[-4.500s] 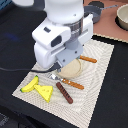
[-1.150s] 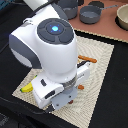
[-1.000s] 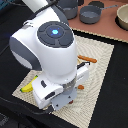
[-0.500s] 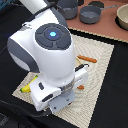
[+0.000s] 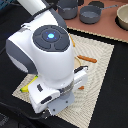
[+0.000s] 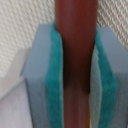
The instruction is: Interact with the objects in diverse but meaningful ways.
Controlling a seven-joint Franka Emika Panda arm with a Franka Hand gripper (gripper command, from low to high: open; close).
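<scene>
In the wrist view my gripper (image 6: 75, 85) is shut on the brown sausage (image 6: 75, 40), which stands lengthwise between the teal pads (image 6: 54, 95) over the woven mat (image 6: 22, 20). In the exterior view the arm's white body (image 5: 50, 55) leans low over the front of the beige mat (image 5: 97, 75) and hides the fingers and the sausage. A yellow piece (image 5: 27, 83), banana or cheese, peeks out at the arm's left. An orange-brown stick (image 5: 89, 59) lies on the mat beyond the arm. The round beige thing is mostly hidden.
Two grey pans (image 5: 67, 9) (image 5: 91, 14) and a pale bowl (image 5: 122, 17) stand on the brown surface at the back. The mat lies on a black tabletop (image 5: 112, 107).
Since 4.5 s ago the arm has swung from above the mat's middle down over its front, covering the cheese and sausage. In the last second it barely shifted.
</scene>
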